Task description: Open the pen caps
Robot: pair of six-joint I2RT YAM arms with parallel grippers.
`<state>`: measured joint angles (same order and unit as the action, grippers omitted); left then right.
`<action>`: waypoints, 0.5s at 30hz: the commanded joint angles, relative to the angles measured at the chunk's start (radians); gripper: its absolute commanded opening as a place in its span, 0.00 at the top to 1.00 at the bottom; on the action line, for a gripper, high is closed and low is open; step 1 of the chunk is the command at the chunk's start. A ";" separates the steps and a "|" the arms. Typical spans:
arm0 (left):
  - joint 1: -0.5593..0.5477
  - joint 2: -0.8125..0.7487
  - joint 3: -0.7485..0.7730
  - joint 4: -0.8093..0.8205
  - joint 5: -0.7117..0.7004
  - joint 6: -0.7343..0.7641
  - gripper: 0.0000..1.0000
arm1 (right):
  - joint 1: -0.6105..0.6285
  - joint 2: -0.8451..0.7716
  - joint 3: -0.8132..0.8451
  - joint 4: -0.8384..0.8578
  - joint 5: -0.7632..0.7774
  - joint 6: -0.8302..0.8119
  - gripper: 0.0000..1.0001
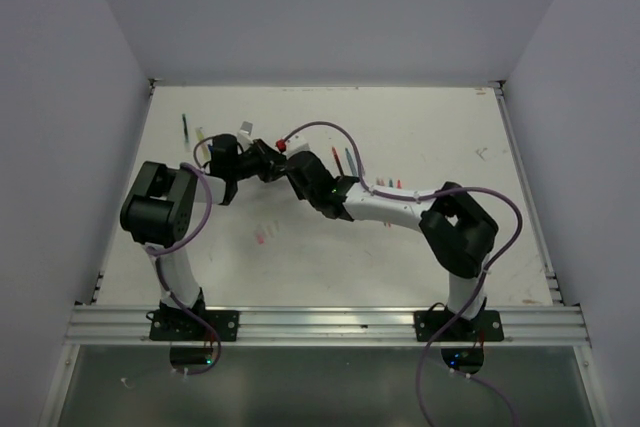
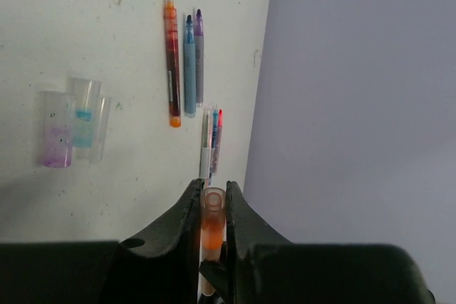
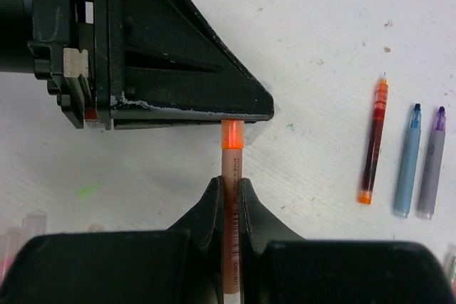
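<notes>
Cap [image 3: 232,135], orange, is clamped between the jaws of the left gripper [image 2: 213,191]. It appears seated on the barrel [image 3: 232,236] and not yet off. The right gripper [image 3: 231,184] is closed tight on the barrel just behind the cap. Both grippers meet above the table [image 1: 420,127], toward its back left.

Hazards, as judged:
- Off-axis pull. If the arms separate out of line with the barrel, the pen may bend or the cap may jam.
- Slip. The barrel is thin and smooth, so it may slide through the right jaws instead of releasing the cap.
- Sudden release. A cap that pops free could send either arm lurching.

Clearance:
- Uncapped pens [image 3: 408,161] lie to one side of the right gripper, well apart.
- Loose caps [image 2: 68,129] and thin pens [image 2: 212,140] lie ahead of the left gripper.
- The wall [image 2: 356,105] rises well beyond the thin pens.
- Bare table surrounds the grip point.
</notes>
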<state>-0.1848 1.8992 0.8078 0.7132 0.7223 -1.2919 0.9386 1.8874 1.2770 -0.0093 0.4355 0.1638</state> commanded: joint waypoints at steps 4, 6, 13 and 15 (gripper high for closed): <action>0.097 -0.051 0.025 0.273 -0.044 -0.067 1.00 | -0.102 -0.082 -0.090 -0.137 -0.341 0.066 1.00; 0.097 -0.063 0.022 0.304 -0.038 -0.038 1.00 | -0.176 -0.109 -0.129 -0.062 -0.525 0.136 1.00; 0.100 -0.133 0.005 0.278 -0.047 0.089 1.00 | -0.329 -0.103 -0.225 0.206 -0.997 0.373 1.00; 0.100 -0.170 0.019 0.183 -0.078 0.143 1.00 | -0.357 -0.088 -0.225 0.221 -1.037 0.399 1.00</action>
<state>-0.1013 1.8095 0.8001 0.8944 0.7067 -1.2484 0.6060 1.7897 1.0695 0.1780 -0.3946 0.4450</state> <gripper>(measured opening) 0.169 0.055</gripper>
